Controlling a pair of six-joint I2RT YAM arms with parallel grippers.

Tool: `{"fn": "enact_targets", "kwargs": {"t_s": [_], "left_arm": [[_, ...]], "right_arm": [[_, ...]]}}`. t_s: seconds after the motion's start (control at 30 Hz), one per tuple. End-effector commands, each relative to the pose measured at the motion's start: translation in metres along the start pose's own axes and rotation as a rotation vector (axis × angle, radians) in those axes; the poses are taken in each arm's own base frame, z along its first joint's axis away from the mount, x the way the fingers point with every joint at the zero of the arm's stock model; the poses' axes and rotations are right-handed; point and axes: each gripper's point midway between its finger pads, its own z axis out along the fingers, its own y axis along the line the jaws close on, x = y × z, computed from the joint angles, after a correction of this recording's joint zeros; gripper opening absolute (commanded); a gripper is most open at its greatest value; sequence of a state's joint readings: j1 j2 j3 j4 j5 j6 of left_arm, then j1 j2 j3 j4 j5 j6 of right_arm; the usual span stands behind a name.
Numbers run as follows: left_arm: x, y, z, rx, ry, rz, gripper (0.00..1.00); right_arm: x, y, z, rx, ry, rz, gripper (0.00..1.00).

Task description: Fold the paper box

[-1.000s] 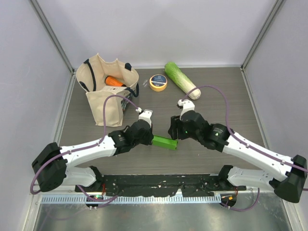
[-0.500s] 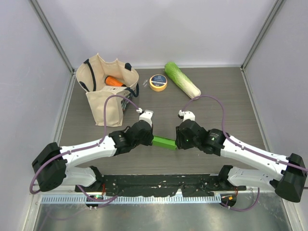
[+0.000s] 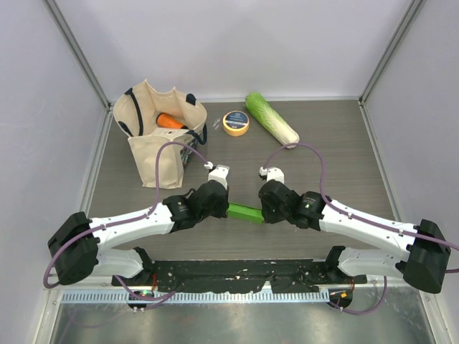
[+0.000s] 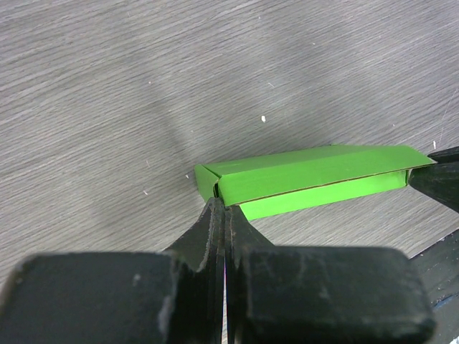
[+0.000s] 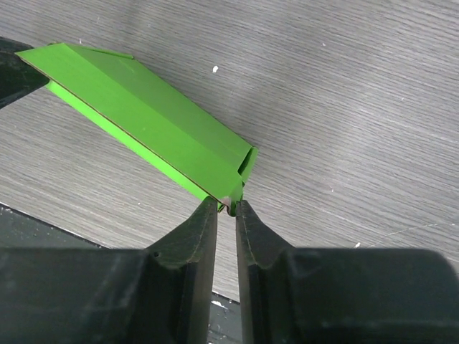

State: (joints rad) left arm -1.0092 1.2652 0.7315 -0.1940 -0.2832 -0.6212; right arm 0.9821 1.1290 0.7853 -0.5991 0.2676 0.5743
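The paper box (image 3: pixel 245 212) is a bright green, long card box, held just above the dark wood table between both arms. My left gripper (image 3: pixel 224 208) is shut on its left end; in the left wrist view the fingertips (image 4: pixel 215 209) pinch the box (image 4: pixel 308 175) at its near corner. My right gripper (image 3: pixel 264 213) has closed on the right end. There the narrow jaws of the right gripper (image 5: pixel 226 206) clamp the lower corner flap of the box (image 5: pixel 143 107).
A beige tote bag (image 3: pixel 161 140) holding an orange item (image 3: pixel 170 120) stands at the back left. A yellow tape roll (image 3: pixel 236 122) and a long pale-green cabbage (image 3: pixel 271 120) lie at the back. Grey walls enclose the table on three sides.
My right gripper moved left and down to the box's right end and closed from wide open onto its corner. The left gripper kept its hold and barely moved.
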Motion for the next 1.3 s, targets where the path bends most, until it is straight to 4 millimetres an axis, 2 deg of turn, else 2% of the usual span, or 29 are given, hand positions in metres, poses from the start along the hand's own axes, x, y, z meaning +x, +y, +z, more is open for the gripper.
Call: {"fn": "enact_targets", "kwargs": {"t_s": [0.0,0.1,0.13,0.2,0.5,0.67,1.07,1.27], "left_arm": [[0.011,0.000,-0.003,-0.012,0.050,0.019,0.00],[0.011,-0.001,-0.004,-0.012,0.048,0.021,0.00],[0.011,-0.001,-0.003,-0.012,0.046,0.021,0.00],[0.012,-0.001,-0.003,-0.015,0.049,0.023,0.00],[0.012,-0.003,-0.003,-0.014,0.047,0.030,0.00],[0.014,-0.003,-0.003,-0.016,0.050,0.034,0.00],[0.017,-0.006,-0.005,-0.011,0.047,0.037,0.00],[0.018,-0.005,-0.004,-0.016,0.049,0.037,0.00]], "right_arm": [[-0.019,0.004,-0.003,0.013,-0.064,0.003,0.20],[-0.023,0.008,-0.005,0.012,-0.066,0.015,0.11],[-0.024,0.009,-0.005,0.013,-0.063,0.021,0.05],[-0.023,0.012,-0.006,0.015,-0.048,0.041,0.01],[-0.032,0.038,-0.016,-0.064,-0.017,0.190,0.01],[-0.031,0.050,-0.016,-0.106,0.024,0.288,0.01],[-0.025,0.037,-0.012,-0.079,0.030,0.371,0.01],[0.001,0.021,-0.003,-0.027,0.103,0.231,0.01]]}}
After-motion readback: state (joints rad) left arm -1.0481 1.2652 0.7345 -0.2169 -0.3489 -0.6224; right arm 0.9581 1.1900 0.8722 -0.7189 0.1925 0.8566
